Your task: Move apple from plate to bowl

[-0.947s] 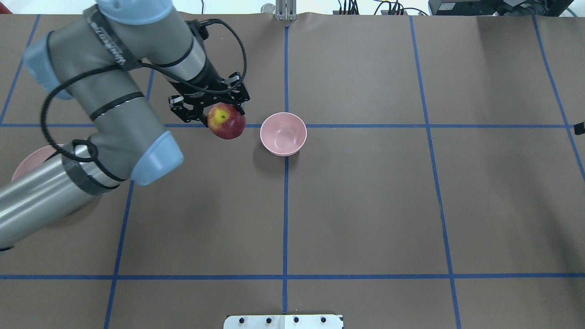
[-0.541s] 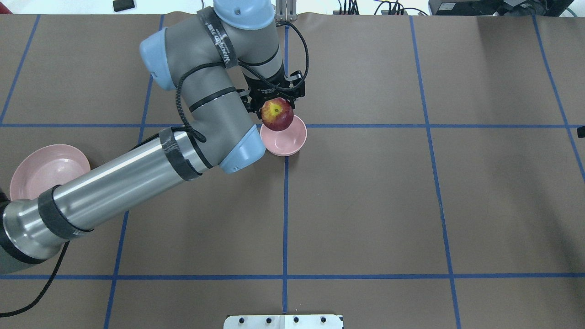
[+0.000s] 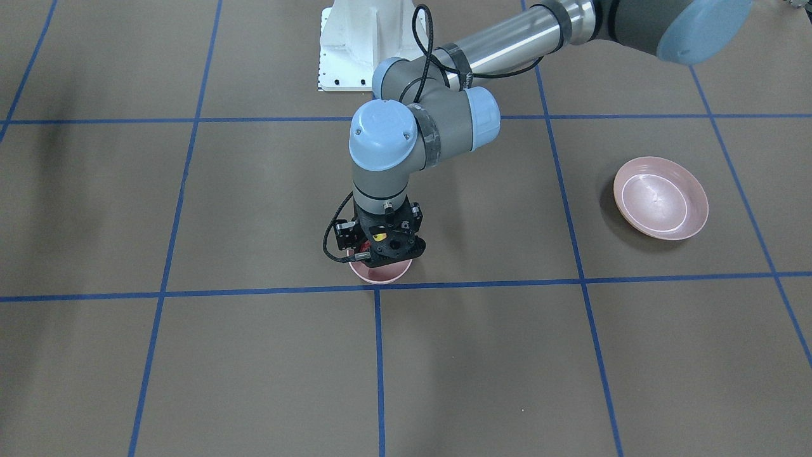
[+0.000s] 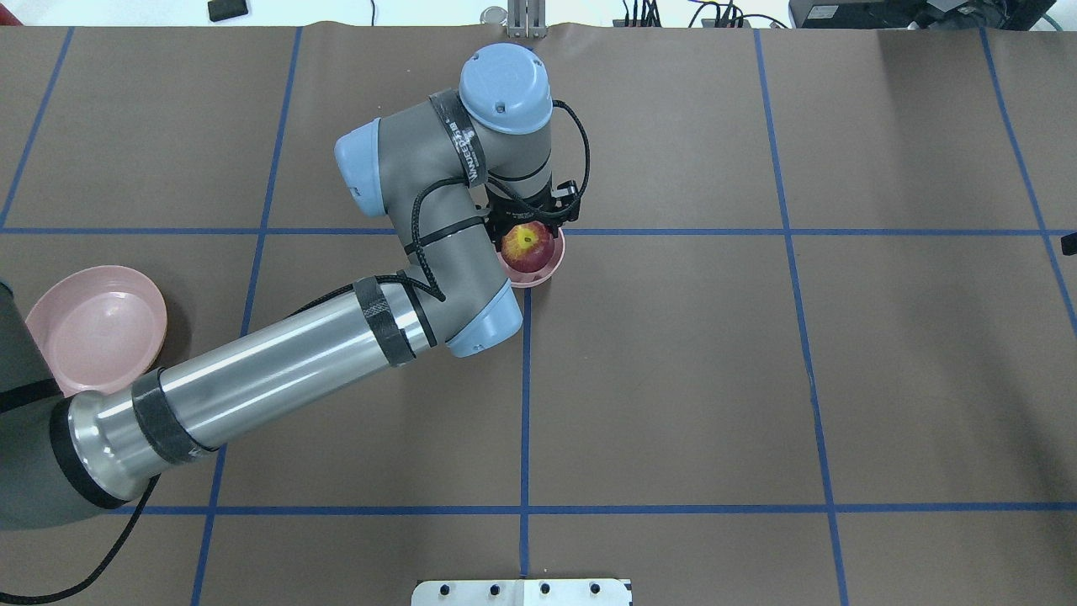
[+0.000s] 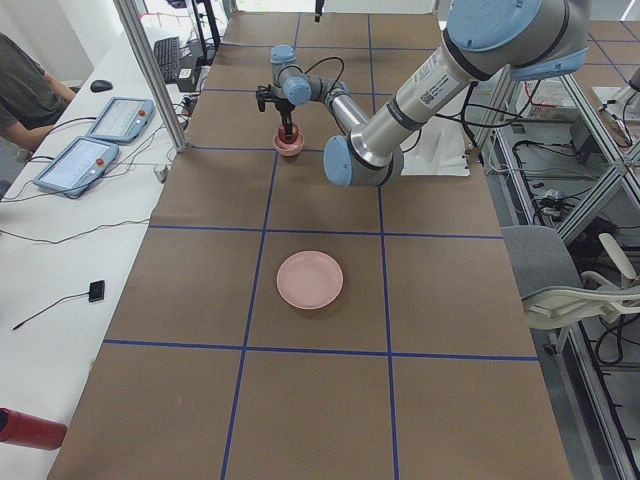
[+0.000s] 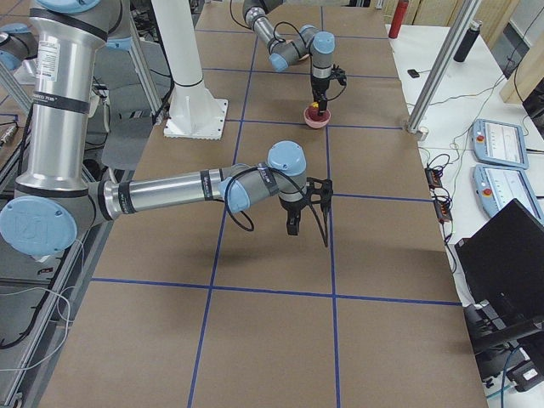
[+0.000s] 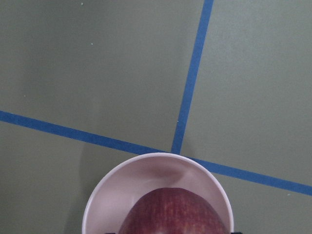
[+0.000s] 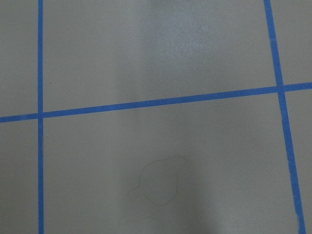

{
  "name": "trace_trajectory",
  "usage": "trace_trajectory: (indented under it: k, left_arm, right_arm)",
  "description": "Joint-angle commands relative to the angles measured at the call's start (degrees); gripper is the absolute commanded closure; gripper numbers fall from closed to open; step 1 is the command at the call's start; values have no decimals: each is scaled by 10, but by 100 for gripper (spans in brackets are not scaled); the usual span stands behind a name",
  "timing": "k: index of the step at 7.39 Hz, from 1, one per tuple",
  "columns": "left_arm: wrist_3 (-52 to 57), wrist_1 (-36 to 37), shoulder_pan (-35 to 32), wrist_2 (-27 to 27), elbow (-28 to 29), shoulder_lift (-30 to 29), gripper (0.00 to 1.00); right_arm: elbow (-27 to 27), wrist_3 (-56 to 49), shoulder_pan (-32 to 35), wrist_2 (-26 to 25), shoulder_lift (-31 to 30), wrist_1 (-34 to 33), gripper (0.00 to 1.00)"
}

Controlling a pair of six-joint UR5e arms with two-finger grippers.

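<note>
The dark red apple (image 4: 527, 246) with its yellow stem patch is held at the mouth of the small deep pink bowl (image 4: 552, 264) at the table's centre cross of tape. My left gripper (image 4: 529, 229) stands upright over the bowl, shut on the apple. In the left wrist view the apple (image 7: 173, 212) fills the bottom edge above the bowl's inner wall (image 7: 161, 170). The wide pink plate (image 4: 92, 328) lies bare at the far left. My right gripper (image 6: 308, 234) hangs over bare table far from the bowl; it is wide open.
Brown table cover with a blue tape grid. A white mount plate (image 4: 522, 592) sits at the near edge. The left arm's forearm (image 4: 278, 379) stretches across the left half between plate and bowl.
The left arm carried the apple rightwards from beside the bowl to above it, then lowered it to the bowl's mouth. The plate came out from under the arm.
</note>
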Motion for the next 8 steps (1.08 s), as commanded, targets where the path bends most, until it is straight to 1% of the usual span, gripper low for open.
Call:
trace_trajectory:
  k: [1, 2, 3, 4, 5, 6, 7, 8]
  left_arm:
    - [1, -13, 6, 9, 13, 1, 44]
    - [4, -13, 6, 9, 16, 1, 9]
    - [4, -12, 6, 9, 14, 1, 3]
    - [4, -10, 1, 8, -4, 1, 2]
    - [4, -3, -19, 1, -49, 11, 2]
    - [4, 15, -45, -31, -149, 70, 2]
    - [21, 42, -67, -45, -270, 164, 2]
    - [95, 77, -76, -45, -367, 251, 2]
  right_arm:
    - [1, 0, 0, 0, 0, 0, 0]
    - [0, 0, 0, 0, 1, 0, 0]
    - [-1, 0, -1, -1, 2, 0, 0]
    - [-1, 0, 0, -1, 2, 0, 0]
    - [-3, 0, -1, -1, 3, 0, 0]
    - [-4, 1, -1, -3, 3, 0, 0]
    - [-5, 1, -1, -5, 3, 0, 0]
    - [-5, 1, -1, -6, 4, 0, 0]
